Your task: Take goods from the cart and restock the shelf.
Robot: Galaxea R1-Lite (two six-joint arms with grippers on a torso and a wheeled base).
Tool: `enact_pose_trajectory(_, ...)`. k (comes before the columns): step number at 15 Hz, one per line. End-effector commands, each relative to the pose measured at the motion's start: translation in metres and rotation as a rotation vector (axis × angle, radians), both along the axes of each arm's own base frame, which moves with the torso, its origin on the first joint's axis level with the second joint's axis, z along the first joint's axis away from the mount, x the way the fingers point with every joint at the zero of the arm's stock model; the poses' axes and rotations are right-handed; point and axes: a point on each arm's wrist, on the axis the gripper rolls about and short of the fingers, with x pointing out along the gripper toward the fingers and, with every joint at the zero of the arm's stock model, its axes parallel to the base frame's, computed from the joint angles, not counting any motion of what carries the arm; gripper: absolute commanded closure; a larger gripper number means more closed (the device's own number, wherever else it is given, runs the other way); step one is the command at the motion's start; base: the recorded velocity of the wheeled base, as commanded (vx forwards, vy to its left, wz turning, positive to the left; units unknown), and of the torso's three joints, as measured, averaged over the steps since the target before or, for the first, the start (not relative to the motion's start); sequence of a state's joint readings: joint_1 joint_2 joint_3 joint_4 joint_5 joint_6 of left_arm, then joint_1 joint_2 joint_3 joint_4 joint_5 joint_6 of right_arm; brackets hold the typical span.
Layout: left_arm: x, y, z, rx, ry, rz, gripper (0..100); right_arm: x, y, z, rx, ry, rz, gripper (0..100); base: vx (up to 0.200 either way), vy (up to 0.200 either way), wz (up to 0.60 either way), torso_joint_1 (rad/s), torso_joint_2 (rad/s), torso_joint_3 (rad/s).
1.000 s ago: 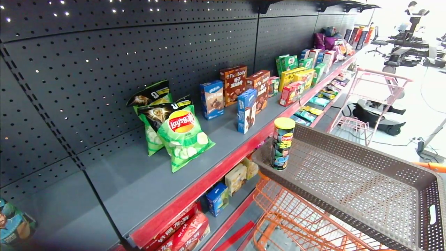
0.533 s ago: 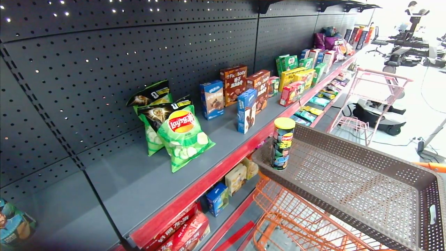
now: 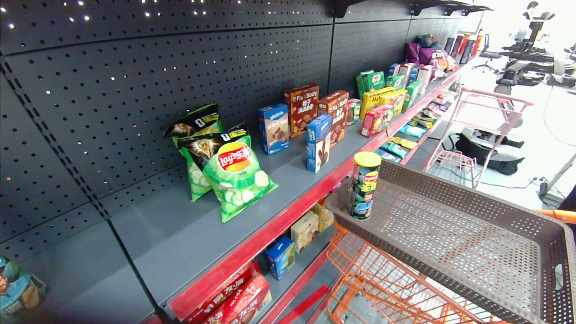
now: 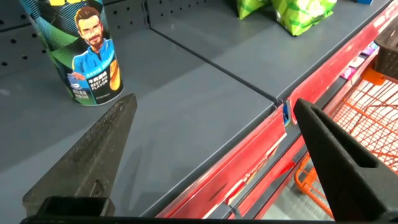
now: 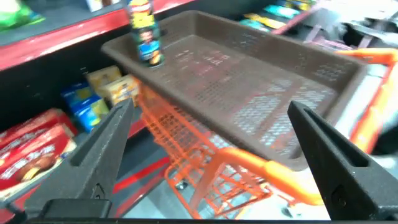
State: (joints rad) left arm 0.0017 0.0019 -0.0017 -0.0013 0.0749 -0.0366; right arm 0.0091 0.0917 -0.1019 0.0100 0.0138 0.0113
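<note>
The can point(image 3: 365, 184) stands upright just right of centre in the head frame, in the corner of the tray point(image 3: 472, 252) nearest the shelf point(image 3: 180, 234). The tray rides on top of the cart point(image 3: 373, 288), low in the frame.

We judge the can a stiff tube, light for its height, with a glossy wrap that could slide between smooth pads. It is tall and narrow, so a nudge near the lid would likely topple it. We would take it from the side at mid-body, pads across its width and clear of the tray wall beside it. We would squeeze firmly but not hard, since a thin wall may dent.

The right claw point(image 5: 211, 109) is spread wide and holds nothing, with the can point(image 5: 144, 34) well beyond it. The left claw point(image 4: 214, 109) is just as wide and empty, over bare shelf near a second can point(image 4: 87, 56) standing there.
</note>
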Motion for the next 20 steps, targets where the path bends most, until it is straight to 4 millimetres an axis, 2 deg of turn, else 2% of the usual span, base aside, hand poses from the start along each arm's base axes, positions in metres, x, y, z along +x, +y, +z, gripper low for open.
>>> enact_pose_trajectory(1,0.000,0.000,0.000,0.000,0.001,0.000,0,0.054,-0.005,0.065,-0.027,0.233,-0.215,0,0.000,0.000,0.00,0.000,0.00,0.000)
enact_pose_trajectory(2,0.000,0.000,0.000,0.000,0.001,0.000,0,0.071,-0.005,0.080,-0.027,0.259,-0.220,0,0.000,0.000,0.00,0.000,0.00,0.000)
enact_pose_trajectory(4,0.000,0.000,0.000,0.000,0.001,0.000,0,0.094,-0.003,0.089,-0.021,0.276,-0.121,0,0.000,0.000,0.00,0.000,0.00,0.000)
enact_pose_trajectory(7,0.000,0.000,0.000,0.000,0.001,0.000,0,0.107,-0.001,0.085,-0.032,0.324,-0.042,0,0.000,0.000,0.00,0.000,0.00,0.000)
enact_pose_trajectory(14,0.000,0.000,0.000,0.000,0.001,0.000,0,0.138,-0.008,0.076,-0.019,0.397,-0.111,0,0.000,0.000,0.00,0.000,0.00,0.000)
enact_pose_trajectory(18,0.000,0.000,0.000,0.000,0.001,0.000,0,0.186,-0.019,0.073,-0.004,0.340,-0.140,0,0.000,0.000,0.00,0.000,0.00,0.000)
enact_pose_trajectory(20,0.000,0.000,0.000,0.000,0.003,0.000,0,0.204,-0.020,0.067,0.008,0.330,-0.092,0,0.000,0.000,0.00,0.000,0.00,0.000)
